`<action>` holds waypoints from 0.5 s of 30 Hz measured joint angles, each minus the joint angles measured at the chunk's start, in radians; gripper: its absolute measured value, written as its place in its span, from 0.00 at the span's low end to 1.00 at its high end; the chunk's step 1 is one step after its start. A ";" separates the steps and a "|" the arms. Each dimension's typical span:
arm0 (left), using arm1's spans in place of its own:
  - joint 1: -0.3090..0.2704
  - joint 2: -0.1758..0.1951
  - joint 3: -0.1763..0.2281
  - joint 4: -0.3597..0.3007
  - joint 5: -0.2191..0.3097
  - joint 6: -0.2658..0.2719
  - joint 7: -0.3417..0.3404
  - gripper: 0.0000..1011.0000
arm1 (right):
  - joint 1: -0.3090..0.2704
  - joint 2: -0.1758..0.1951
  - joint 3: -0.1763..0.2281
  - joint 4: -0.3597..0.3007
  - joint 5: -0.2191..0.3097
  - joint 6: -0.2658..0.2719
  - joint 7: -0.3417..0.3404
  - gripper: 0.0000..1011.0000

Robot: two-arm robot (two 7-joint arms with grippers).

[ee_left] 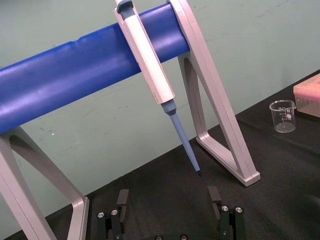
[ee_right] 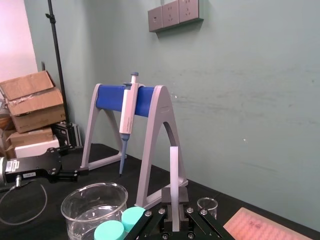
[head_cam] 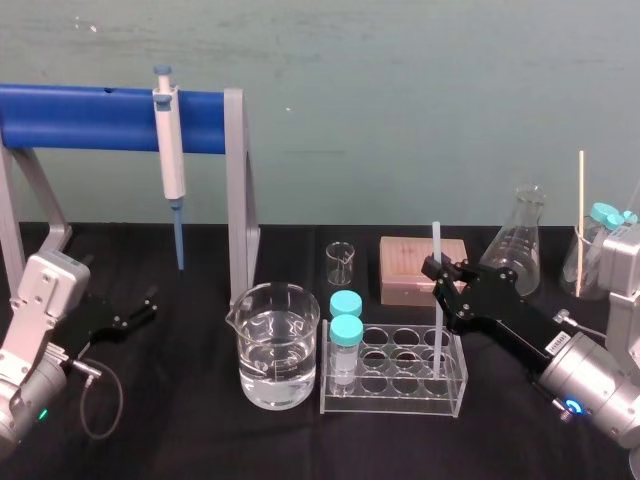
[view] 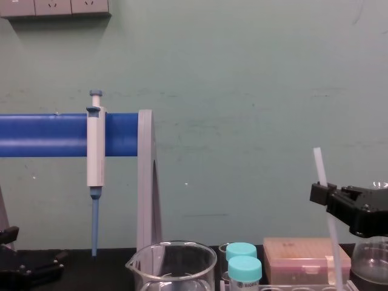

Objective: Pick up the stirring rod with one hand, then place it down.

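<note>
The black right end effector pinches the long, thin white stirring rod upright in the clear plastic rack. The left end effector sits wide open.

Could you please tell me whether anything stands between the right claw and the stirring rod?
Nothing visible does: the right claw is shut on the stirring rod, which stands upright in a cell of the clear rack. The capped tubes sit at the rack's left end. The left claw is parked open at left.
</note>
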 joint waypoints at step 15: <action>0.000 0.000 0.000 0.000 0.000 0.000 0.000 0.99 | 0.034 0.012 0.053 -0.075 0.030 -0.051 0.046 0.07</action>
